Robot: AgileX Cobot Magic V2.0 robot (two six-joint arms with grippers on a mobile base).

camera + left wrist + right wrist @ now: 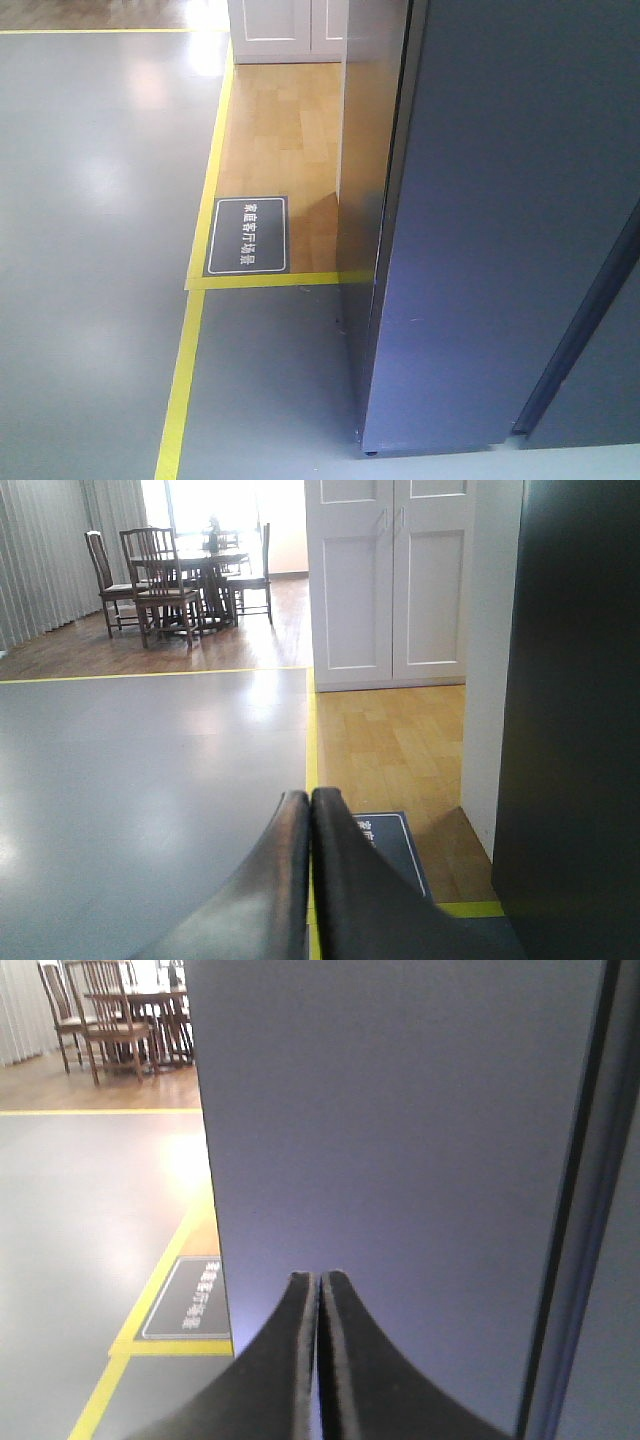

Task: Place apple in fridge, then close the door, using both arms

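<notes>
The fridge (500,230) stands shut, its door (400,1140) flush; left gripper (310,805) and right gripper (321,1282) hang before it, fingers pressed together, empty; no apple shows

Daylit room, sharp focus nearly throughout

Window light from the far left washes glare across the grey floor (90,200); the fridge (500,220) side looks clear, near edges crisp.
</notes>
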